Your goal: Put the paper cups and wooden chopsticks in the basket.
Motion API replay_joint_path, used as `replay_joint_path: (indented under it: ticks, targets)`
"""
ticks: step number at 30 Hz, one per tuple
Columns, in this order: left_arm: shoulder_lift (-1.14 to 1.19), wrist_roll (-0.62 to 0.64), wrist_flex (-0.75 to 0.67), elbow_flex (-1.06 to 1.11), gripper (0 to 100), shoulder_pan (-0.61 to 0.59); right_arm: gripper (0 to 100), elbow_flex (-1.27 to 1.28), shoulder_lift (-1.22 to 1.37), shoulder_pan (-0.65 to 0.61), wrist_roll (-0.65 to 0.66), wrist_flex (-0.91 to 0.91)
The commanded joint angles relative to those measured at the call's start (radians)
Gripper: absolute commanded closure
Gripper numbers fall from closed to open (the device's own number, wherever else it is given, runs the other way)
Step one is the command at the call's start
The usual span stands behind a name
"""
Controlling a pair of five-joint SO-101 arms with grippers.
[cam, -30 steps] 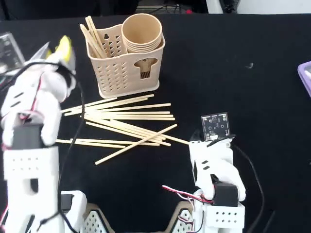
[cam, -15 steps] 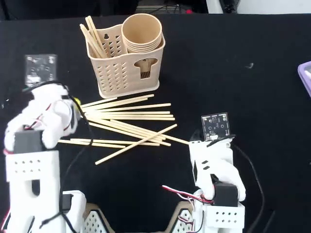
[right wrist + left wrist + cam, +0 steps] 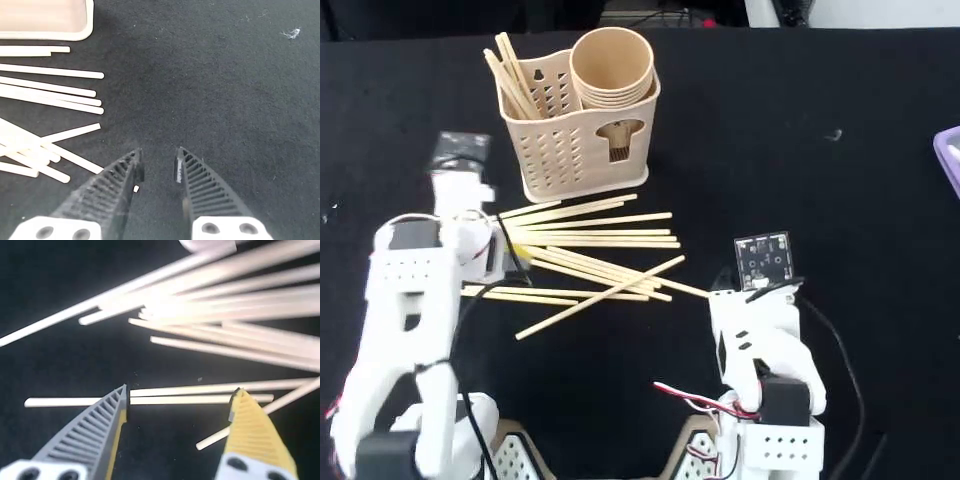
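A beige perforated basket (image 3: 582,150) stands at the back of the black table, with a stack of paper cups (image 3: 612,62) in one side and several wooden chopsticks (image 3: 508,72) upright in the other. Several loose chopsticks (image 3: 590,238) lie fanned out in front of it. My left gripper (image 3: 180,392) is open and low over the pile's left end, its grey and yellow fingers above two parallel chopsticks (image 3: 200,388) that run crosswise from one to the other. In the high view the left gripper (image 3: 512,258) sits at those stick ends. My right gripper (image 3: 157,162) is open by a narrow gap and holds nothing.
The right arm (image 3: 760,330) stands at the front, right of the pile, with one stick's tip showing between its fingers. A purple object (image 3: 950,155) shows at the right edge. Bare black table (image 3: 820,180) lies right of the basket.
The left arm swung from the far left in toward the loose chopsticks and lowered its gripper onto their left ends. The right arm has kept still.
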Motion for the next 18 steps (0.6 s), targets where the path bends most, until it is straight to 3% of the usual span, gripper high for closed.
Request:
replay_joint_path:
  ticks: [1,8,18]
  targets:
    - [0.083,-0.074,-0.018,-0.062,67,0.047,88.4,-0.002,-0.065,-0.011,0.011,-0.025]
    - [0.221,-0.255,-0.018,-0.105,67,0.068,88.4,0.002,-0.065,-0.011,0.011,-0.025]
    - [0.359,-0.414,-0.071,-0.119,67,0.058,88.4,0.002,-0.065,-0.012,0.011,-0.025]
